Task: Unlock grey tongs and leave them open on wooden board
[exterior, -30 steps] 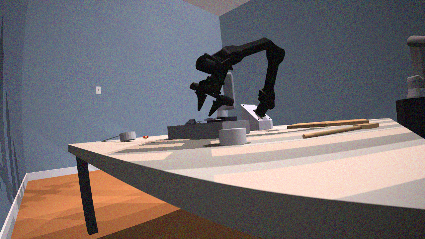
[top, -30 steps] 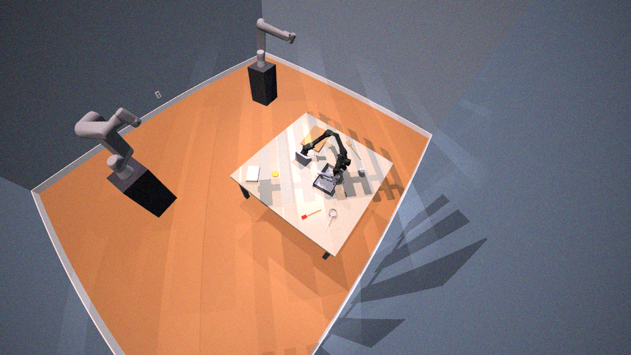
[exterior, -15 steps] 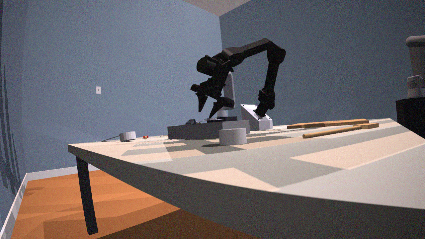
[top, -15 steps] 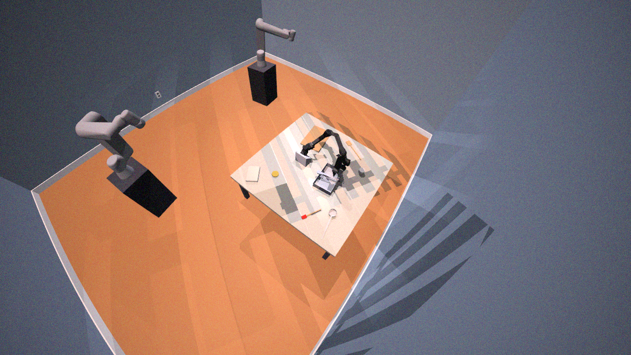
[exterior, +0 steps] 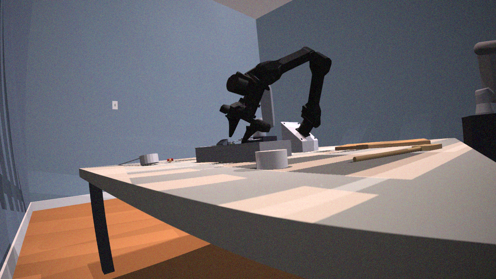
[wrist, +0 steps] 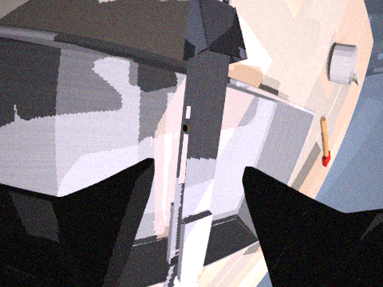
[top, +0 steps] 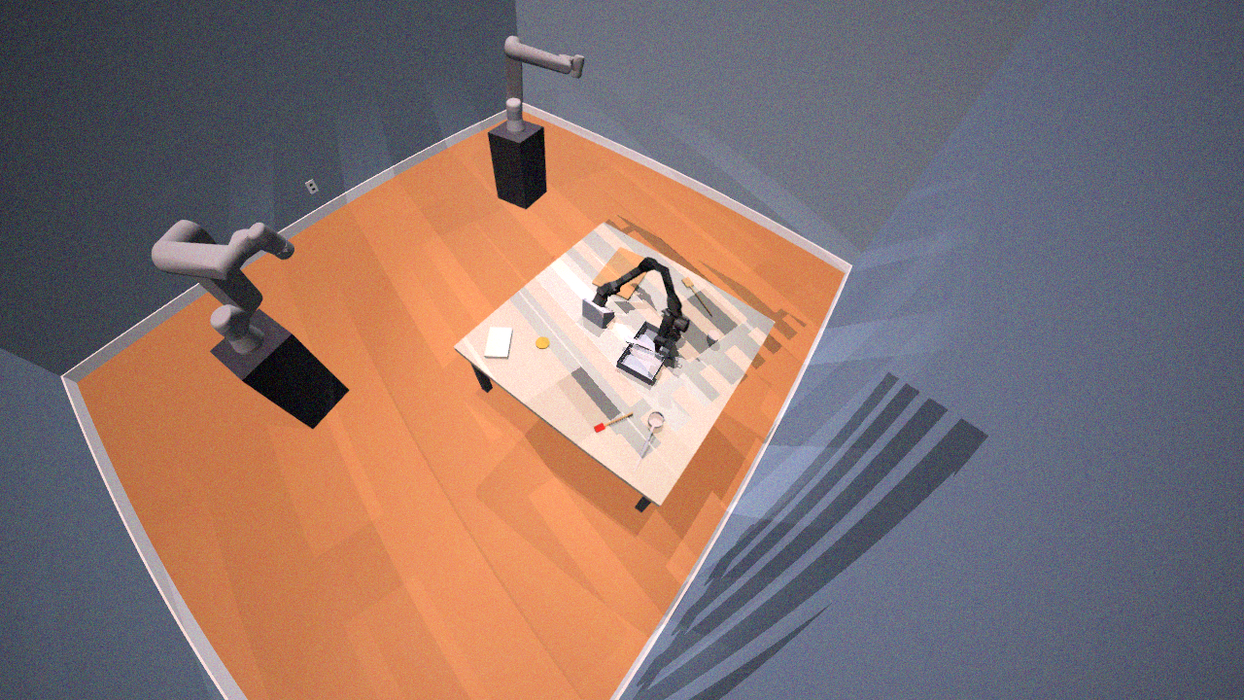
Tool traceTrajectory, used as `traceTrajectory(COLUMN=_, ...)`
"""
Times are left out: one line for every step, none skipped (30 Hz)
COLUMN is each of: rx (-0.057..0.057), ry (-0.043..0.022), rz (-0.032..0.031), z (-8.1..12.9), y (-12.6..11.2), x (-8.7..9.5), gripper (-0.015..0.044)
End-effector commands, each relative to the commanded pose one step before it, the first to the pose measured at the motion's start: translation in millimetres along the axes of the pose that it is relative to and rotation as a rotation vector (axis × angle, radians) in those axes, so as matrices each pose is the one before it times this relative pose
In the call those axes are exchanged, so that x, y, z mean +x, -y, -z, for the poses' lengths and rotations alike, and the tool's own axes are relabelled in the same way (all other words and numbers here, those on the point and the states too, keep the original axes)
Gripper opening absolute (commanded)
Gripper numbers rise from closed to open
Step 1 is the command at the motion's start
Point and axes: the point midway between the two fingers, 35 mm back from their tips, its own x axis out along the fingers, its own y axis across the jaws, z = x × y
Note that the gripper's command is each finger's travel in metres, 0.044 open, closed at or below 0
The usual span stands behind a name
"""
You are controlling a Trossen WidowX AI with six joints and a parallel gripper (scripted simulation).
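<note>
The bench is pale cream, banded with grey shadow stripes, on dark legs. The arm and its fingers are black. The tongs are grey, as is the tin. The board is light brown wood. Near one bench edge lies a spatula with a red head and tan handle. A yellow disc sits beside a white pad. The floor is orange.
</note>
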Motion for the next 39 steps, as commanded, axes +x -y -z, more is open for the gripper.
traceTrajectory(rx=0.0038, ry=-0.00156, rz=0.00528, z=0.45, y=0.98, x=6.78, gripper=0.0260)
traceTrajectory(rx=0.0000, ry=0.00002, rz=-0.00002, z=0.01, y=0.00, x=1.64, gripper=0.0260)
traceTrajectory(rx=0.0000, ry=0.00002, rz=-0.00002, z=0.02, y=-0.01, x=1.64, gripper=0.0260)
traceTrajectory(rx=0.0000, ry=0.00002, rz=-0.00002, z=0.03, y=-0.01, x=1.64, gripper=0.0260)
traceTrajectory(rx=0.0000, ry=0.00002, rz=-0.00002, z=0.04, y=-0.01, x=1.64, gripper=0.0260)
traceTrajectory(rx=0.0000, ry=0.00002, rz=-0.00002, z=0.04, y=-0.01, x=1.64, gripper=0.0260)
traceTrajectory(rx=0.0000, ry=0.00002, rz=-0.00002, z=0.05, y=-0.02, x=1.64, gripper=0.0260)
traceTrajectory(rx=0.0000, ry=0.00002, rz=-0.00002, z=0.06, y=-0.02, x=1.64, gripper=0.0260)
traceTrajectory(rx=0.0000, ry=0.00002, rz=-0.00002, z=0.06, y=-0.02, x=1.63, gripper=0.0260)
traceTrajectory(rx=0.0000, ry=0.00002, rz=-0.00002, z=0.07, y=-0.03, x=1.63, gripper=0.0260)
traceTrajectory(rx=0.0000, ry=0.00002, rz=-0.00002, z=0.08, y=-0.03, x=1.63, gripper=0.0260)
traceTrajectory(rx=0.0000, ry=0.00002, rz=-0.00002, z=0.09, y=-0.03, x=1.63, gripper=0.0260)
traceTrajectory(rx=0.0000, ry=0.00002, rz=-0.00002, z=0.09, y=-0.03, x=1.63, gripper=0.0260)
traceTrajectory(rx=0.0000, ry=0.00002, rz=-0.00002, z=0.10, y=-0.04, x=1.63, gripper=0.0260)
traceTrajectory(rx=0.0000, ry=0.00001, rz=-0.00002, z=0.11, y=-0.04, x=1.63, gripper=0.0260)
traceTrajectory(rx=0.0000, ry=0.00001, rz=-0.00002, z=0.11, y=-0.04, x=1.62, gripper=0.0260)
traceTrajectory(rx=0.0000, ry=0.00001, rz=-0.00002, z=0.12, y=-0.04, x=1.62, gripper=0.0260)
traceTrajectory(rx=0.0000, ry=0.00001, rz=-0.00002, z=0.13, y=-0.05, x=1.62, gripper=0.0260)
traceTrajectory(rx=0.0000, ry=0.00001, rz=-0.00002, z=0.13, y=-0.05, x=1.62, gripper=0.0260)
traceTrajectory(rx=0.0000, ry=0.00001, rz=-0.00003, z=0.14, y=-0.05, x=1.62, gripper=0.0260)
traceTrajectory(rx=0.0000, ry=0.00001, rz=-0.00003, z=0.15, y=-0.06, x=1.62, gripper=0.0260)
traceTrajectory(rx=0.0000, ry=0.00001, rz=-0.00003, z=0.16, y=-0.06, x=1.62, gripper=0.0260)
traceTrajectory(rx=0.0000, ry=0.00001, rz=-0.00003, z=0.16, y=-0.06, x=1.61, gripper=0.0260)
traceTrajectory(rx=0.0000, ry=0.00001, rz=-0.00003, z=0.17, y=-0.06, x=1.61, gripper=0.0260)
traceTrajectory(rx=0.0000, ry=0.00001, rz=-0.00003, z=0.18, y=-0.07, x=1.61, gripper=0.0260)
traceTrajectory(rx=0.0000, ry=0.00001, rz=-0.00002, z=0.15, y=-0.06, x=1.30, gripper=0.0260)
traceTrajectory(rx=0.0000, ry=0.00000, rz=-0.00001, z=0.09, y=-0.03, x=0.79, gripper=0.0260)
traceTrajectory(rx=-0.0038, ry=0.00097, rz=-0.00551, z=-0.79, y=-0.81, x=-4.02, gripper=0.0234)
traceTrajectory(rx=0.0000, ry=0.00000, rz=0.00000, z=0.00, y=0.00, x=0.00, gripper=0.0208)
traceTrajectory(rx=0.0000, ry=0.00000, rz=0.00000, z=0.00, y=0.00, x=0.00, gripper=0.0181)
traceTrajectory(rx=0.0000, ry=0.00000, rz=0.00000, z=0.00, y=0.00, x=0.00, gripper=0.0155)
traceTrajectory(rx=0.0000, ry=0.00000, rz=0.00000, z=0.00, y=0.00, x=0.00, gripper=0.0129)
traceTrajectory(rx=0.0000, ry=0.00000, rz=0.00000, z=0.00, y=0.00, x=0.00, gripper=0.0103)
traceTrajectory(rx=0.0000, ry=0.00000, rz=0.00000, z=0.00, y=0.00, x=0.00, gripper=0.0076)
traceTrajectory(rx=0.0000, ry=0.00000, rz=0.00000, z=0.00, y=0.00, x=0.00, gripper=0.0070)
traceTrajectory(rx=0.0000, ry=0.00000, rz=0.00000, z=0.00, y=0.00, x=0.00, gripper=0.0063)
traceTrajectory(rx=0.0000, ry=0.00000, rz=0.00000, z=0.00, y=0.00, x=0.00, gripper=0.0056)
traceTrajectory(rx=0.0000, ry=0.00000, rz=0.00000, z=0.00, y=0.00, x=0.00, gripper=0.0050)
traceTrajectory(rx=0.0000, ry=0.00000, rz=0.00000, z=0.00, y=0.00, x=0.00, gripper=0.0043)
